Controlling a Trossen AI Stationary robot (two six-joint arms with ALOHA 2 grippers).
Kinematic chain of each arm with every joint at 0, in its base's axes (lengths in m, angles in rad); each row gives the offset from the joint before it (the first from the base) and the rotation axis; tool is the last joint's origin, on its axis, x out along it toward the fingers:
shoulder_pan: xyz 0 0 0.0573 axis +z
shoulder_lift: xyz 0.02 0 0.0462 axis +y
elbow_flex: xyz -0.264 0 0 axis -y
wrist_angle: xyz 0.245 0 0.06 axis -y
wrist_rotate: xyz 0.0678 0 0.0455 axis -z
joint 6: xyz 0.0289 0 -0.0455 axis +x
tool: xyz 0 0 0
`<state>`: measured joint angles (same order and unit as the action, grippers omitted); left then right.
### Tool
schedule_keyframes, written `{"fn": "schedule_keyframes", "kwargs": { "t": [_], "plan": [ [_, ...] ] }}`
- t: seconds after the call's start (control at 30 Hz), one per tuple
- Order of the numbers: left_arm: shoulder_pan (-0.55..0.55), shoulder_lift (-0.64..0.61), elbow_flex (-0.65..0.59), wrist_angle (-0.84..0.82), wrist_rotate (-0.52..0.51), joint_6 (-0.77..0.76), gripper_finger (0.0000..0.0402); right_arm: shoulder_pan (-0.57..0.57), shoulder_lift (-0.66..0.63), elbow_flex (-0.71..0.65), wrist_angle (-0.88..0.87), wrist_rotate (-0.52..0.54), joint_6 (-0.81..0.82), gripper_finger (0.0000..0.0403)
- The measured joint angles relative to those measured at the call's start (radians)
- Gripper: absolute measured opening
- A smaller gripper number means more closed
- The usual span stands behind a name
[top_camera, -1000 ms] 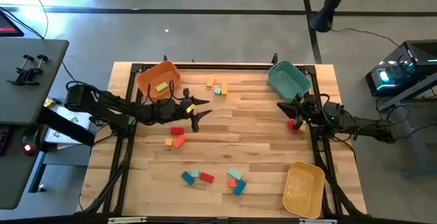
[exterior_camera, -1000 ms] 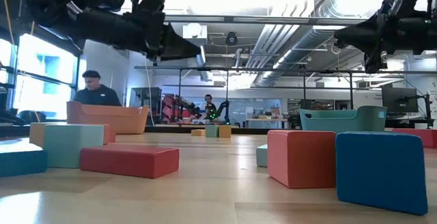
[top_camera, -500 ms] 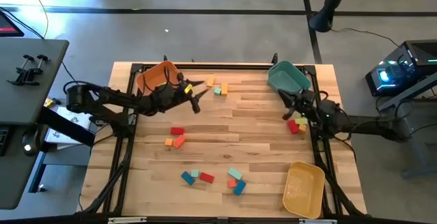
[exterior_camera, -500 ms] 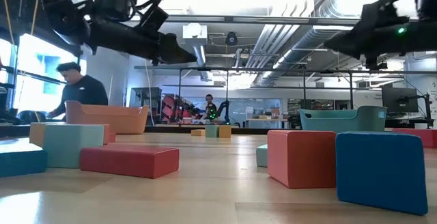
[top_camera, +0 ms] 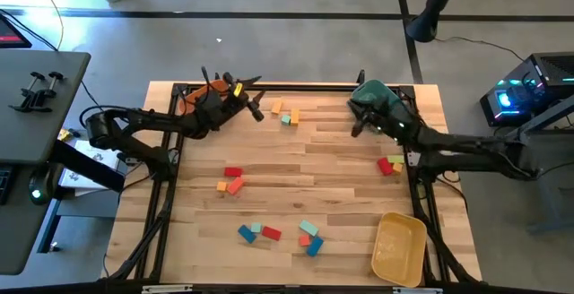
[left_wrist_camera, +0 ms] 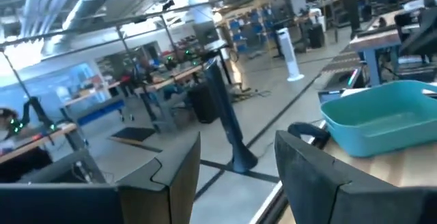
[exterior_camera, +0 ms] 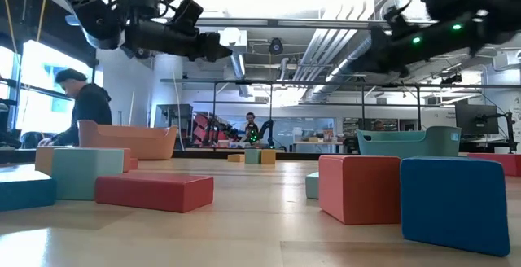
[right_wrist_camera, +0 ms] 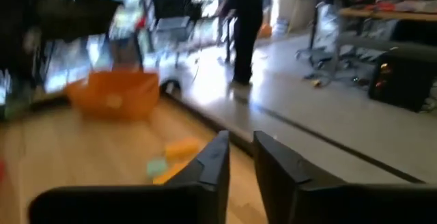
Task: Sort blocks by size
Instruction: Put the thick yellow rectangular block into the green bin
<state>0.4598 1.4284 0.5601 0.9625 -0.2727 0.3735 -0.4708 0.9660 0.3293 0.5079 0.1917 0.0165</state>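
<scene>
Several coloured blocks lie in loose groups on the wooden table: an orange and teal group (top_camera: 285,113) at the far middle, red and orange ones (top_camera: 231,180), a blue, teal and red cluster (top_camera: 278,235) near the front, and a red, yellow and lime green trio at the right. My left gripper (top_camera: 257,97) hovers open and empty beside the orange bin (top_camera: 186,106), pointing level toward the right. My right gripper (top_camera: 355,119) hovers beside the teal bin (top_camera: 387,97), its fingers (right_wrist_camera: 217,157) a narrow gap apart with nothing between them.
A yellow bin (top_camera: 399,247) stands at the near right corner. A black frame (top_camera: 296,85) runs along the table's far edge and sides. A person (exterior_camera: 81,108) stands in the room beyond the table. Bare wood lies across the table's middle.
My left gripper has risen and swung from the table's middle toward the far edge, ending beside the orange bin. My right gripper has moved away from the red, yellow and lime green blocks and gone toward the far edge and the teal bin. No block has moved.
</scene>
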Motion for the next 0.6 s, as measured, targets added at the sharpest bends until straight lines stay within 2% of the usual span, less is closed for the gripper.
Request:
{"fn": "schedule_keyframes", "kwargs": {
  "t": [0.17,0.23,0.4,0.6],
  "plan": [
    [-0.004,0.000,-0.007,-0.089,-0.002,-0.064,0.0174,0.003,0.211,0.113,-0.017,-0.137,-0.127,0.0113],
    [-0.019,0.001,-0.007,-0.094,-0.006,-0.087,0.0174,0.013,0.295,0.175,-0.023,-0.159,-0.156,0.0129],
    [-0.074,-0.035,-0.006,-0.127,-0.012,-0.136,0.0174,0.014,0.487,0.371,-0.167,-0.198,-0.077,0.0158],
    [-0.156,-0.046,-0.006,-0.162,-0.033,-0.186,0.0174,0.017,0.734,0.530,-0.242,-0.280,-0.051,0.0161]
  ]
}}
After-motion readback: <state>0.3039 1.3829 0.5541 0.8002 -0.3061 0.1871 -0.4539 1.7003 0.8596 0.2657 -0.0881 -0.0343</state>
